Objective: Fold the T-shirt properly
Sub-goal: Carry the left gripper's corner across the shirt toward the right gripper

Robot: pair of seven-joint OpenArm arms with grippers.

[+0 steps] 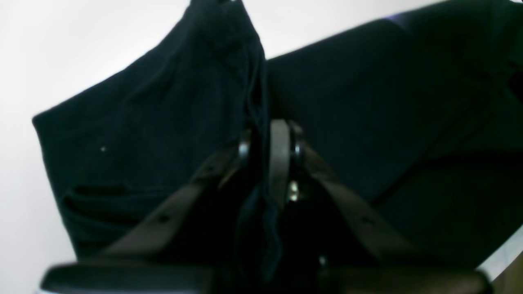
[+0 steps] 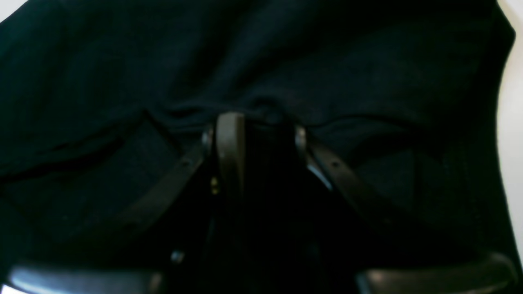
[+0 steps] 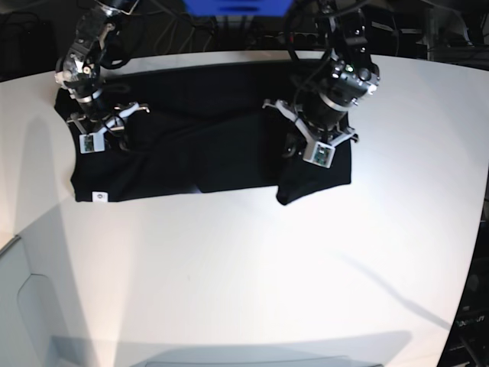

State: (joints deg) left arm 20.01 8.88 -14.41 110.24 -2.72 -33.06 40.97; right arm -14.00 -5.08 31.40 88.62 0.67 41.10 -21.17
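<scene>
Cloth is pinched in only one gripper: the left gripper (image 1: 269,139) has its jaws drawn narrow on a raised ridge of the T-shirt (image 3: 206,130), and the right gripper (image 2: 255,122) holds nothing between half-parted jaws. The shirt lies spread on the white table (image 3: 252,267) beneath and between them, its white label (image 3: 99,196) just ahead of the right gripper. Moving the left gripper alone should carry the fold over without dragging wrinkles, while the right gripper stays still.
</scene>
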